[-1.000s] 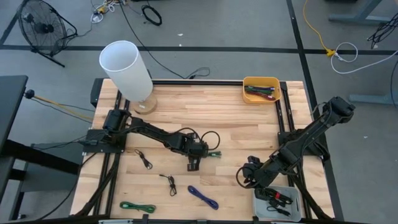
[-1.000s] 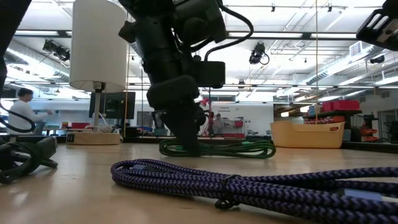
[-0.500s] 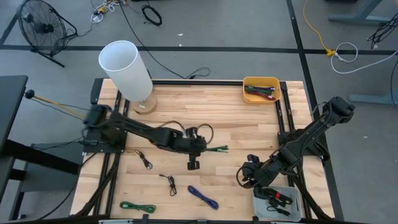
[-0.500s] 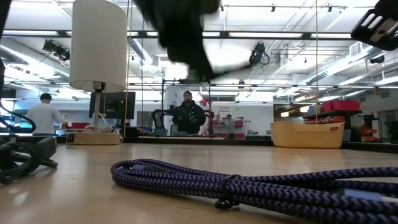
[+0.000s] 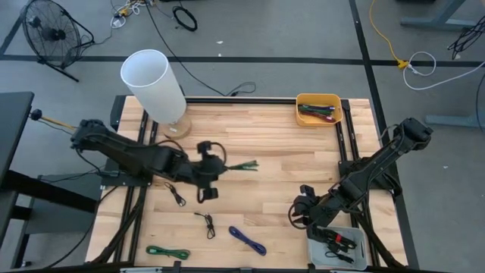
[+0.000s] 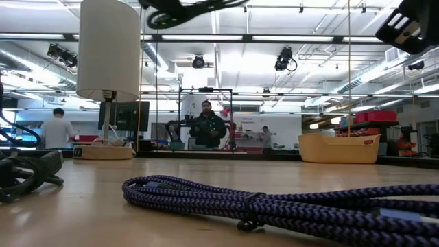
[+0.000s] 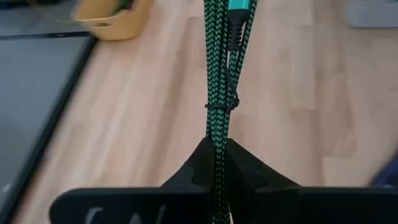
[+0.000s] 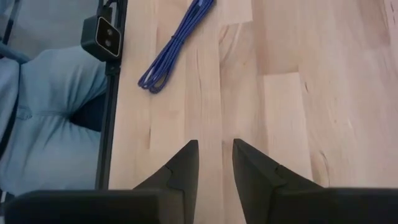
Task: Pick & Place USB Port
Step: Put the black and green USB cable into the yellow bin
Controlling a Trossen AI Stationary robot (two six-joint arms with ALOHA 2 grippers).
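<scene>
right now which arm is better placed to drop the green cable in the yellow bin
Left. Its claw is already shut on the green cable, lifted over mid table. The right claw is open and empty near the grey tray.

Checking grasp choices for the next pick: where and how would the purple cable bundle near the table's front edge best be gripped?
Probably at its middle, from straight above. The purple cable lies flat on the table as a long narrow folded bundle, clear of other cables, so fingers closing across its short width should catch all strands. The right gripper, open, is nearest.
</scene>
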